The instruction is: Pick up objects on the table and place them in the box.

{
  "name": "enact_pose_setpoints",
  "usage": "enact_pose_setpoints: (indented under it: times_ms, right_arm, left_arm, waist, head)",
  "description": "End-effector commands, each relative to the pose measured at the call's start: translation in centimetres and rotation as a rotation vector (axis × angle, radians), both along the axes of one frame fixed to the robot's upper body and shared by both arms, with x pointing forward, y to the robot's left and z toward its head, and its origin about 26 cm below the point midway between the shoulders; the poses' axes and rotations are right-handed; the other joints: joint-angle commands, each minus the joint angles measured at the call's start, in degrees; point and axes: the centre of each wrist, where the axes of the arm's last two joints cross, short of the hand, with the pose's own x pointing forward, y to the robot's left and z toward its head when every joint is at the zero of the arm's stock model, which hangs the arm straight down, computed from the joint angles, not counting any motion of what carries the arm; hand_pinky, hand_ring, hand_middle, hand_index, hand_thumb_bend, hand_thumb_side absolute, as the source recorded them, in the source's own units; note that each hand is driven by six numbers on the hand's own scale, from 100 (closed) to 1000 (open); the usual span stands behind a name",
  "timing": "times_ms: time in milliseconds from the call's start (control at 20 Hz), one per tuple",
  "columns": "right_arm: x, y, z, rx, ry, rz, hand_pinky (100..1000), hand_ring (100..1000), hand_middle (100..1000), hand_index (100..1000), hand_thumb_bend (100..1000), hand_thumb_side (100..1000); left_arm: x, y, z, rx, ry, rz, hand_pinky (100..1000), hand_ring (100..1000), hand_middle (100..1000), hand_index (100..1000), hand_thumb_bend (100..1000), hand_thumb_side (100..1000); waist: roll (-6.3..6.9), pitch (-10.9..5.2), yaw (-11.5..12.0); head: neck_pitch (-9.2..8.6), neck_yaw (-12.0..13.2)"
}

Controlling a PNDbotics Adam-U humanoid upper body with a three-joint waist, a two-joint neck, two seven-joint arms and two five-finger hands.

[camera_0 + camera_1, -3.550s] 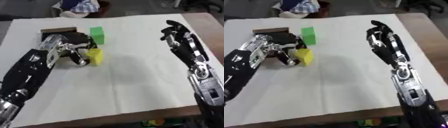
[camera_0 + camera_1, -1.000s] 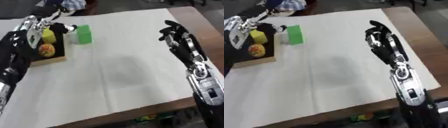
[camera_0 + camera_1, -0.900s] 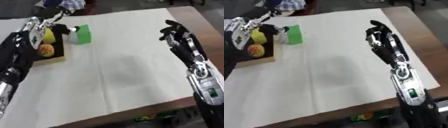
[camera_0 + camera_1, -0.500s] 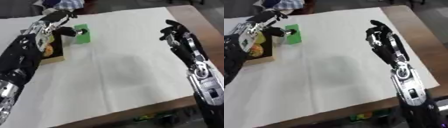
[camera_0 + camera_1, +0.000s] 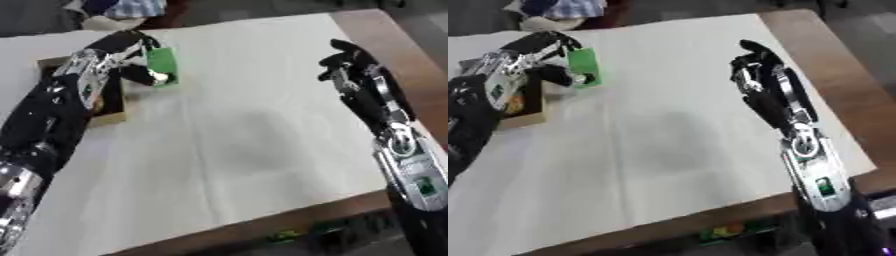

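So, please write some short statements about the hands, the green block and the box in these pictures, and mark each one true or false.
1. The left hand is at the green block. True.
2. The green block lies inside the box. False: it stands on the white sheet, beside the box.
3. The right hand holds a block. False: it holds nothing, fingers relaxed, over the sheet.
4. The box sits at the sheet's left side. True.
5. The table's wooden surface shows right of the sheet. True.

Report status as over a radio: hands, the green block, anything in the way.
Left hand at the green block, fingers around it beside the box. Right hand open, idle at the table's right. Nothing in the way.
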Motion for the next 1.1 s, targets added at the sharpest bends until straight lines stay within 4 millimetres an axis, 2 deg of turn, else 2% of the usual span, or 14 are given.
enact_pose_setpoints:
  times_ms: [50, 100, 150, 300, 550, 800, 950, 1100]
  right_arm:
    - [0.1, -0.2, 0.8, 0.001, -0.022, 0.004, 751, 618, 658, 898, 100, 682]
    - [0.1, -0.2, 0.8, 0.001, -0.022, 0.003, 751, 618, 657, 898, 100, 683]
    - [0.1, -0.2, 0.7, 0.001, -0.022, 0.003, 751, 618, 657, 898, 100, 683]
    - [0.1, -0.3, 0.7, 0.001, -0.020, 0.001, 751, 618, 657, 898, 100, 683]
    - [0.1, -0.4, 0.7, 0.002, -0.023, -0.006, 751, 618, 657, 898, 100, 681]
    - [0.0, -0.9, 0.4, 0.001, -0.018, -0.024, 751, 618, 656, 897, 100, 680]
    - [-0.1, -1.1, 0.2, 0.000, -0.013, -0.031, 751, 618, 656, 898, 100, 679]
    - [-0.2, -1.1, 0.0, 0.000, -0.011, -0.031, 752, 619, 657, 898, 100, 679]
  left_arm:
    - [0.1, 0.2, 0.9, 0.014, -0.029, 0.000, 733, 591, 585, 767, 398, 438]
    - [0.1, 0.3, 1.1, 0.004, -0.047, 0.006, 715, 544, 529, 712, 320, 350]
    - [0.1, 0.3, 1.2, -0.010, -0.071, 0.012, 705, 519, 501, 684, 296, 316]
    - [0.0, 0.6, 1.7, -0.062, -0.149, 0.016, 689, 477, 454, 630, 249, 270]
    - [-0.4, 1.7, 4.5, -0.112, -0.259, 0.017, 694, 484, 459, 637, 234, 265]
    - [-1.3, 4.5, 6.8, -0.124, -0.291, 0.089, 696, 492, 467, 646, 239, 289]
    - [-1.9, 6.1, 6.7, -0.115, -0.265, 0.134, 697, 502, 476, 655, 266, 309]
    - [-2.1, 7.4, 5.6, -0.102, -0.210, 0.197, 696, 509, 484, 662, 273, 331]
  waist:
    - [0.75, -0.21, -0.1]
    - [0.78, -0.25, 0.0]
    - [0.81, -0.28, 0.0]
    - [0.88, -0.36, 0.2]
    - [0.86, -0.52, 1.1]
    - [0.96, -1.12, 2.8]
    - [1.16, -1.62, 3.9]
    - [1.23, -1.97, 4.7]
  head:
    - [0.27, -0.1]
    - [0.27, -0.1]
    - [0.27, -0.2]
    - [0.27, -0.2]
    - [0.27, -0.4]
    - [0.27, -0.8]
    - [0.27, -0.9]
    - [0.27, -1.1]
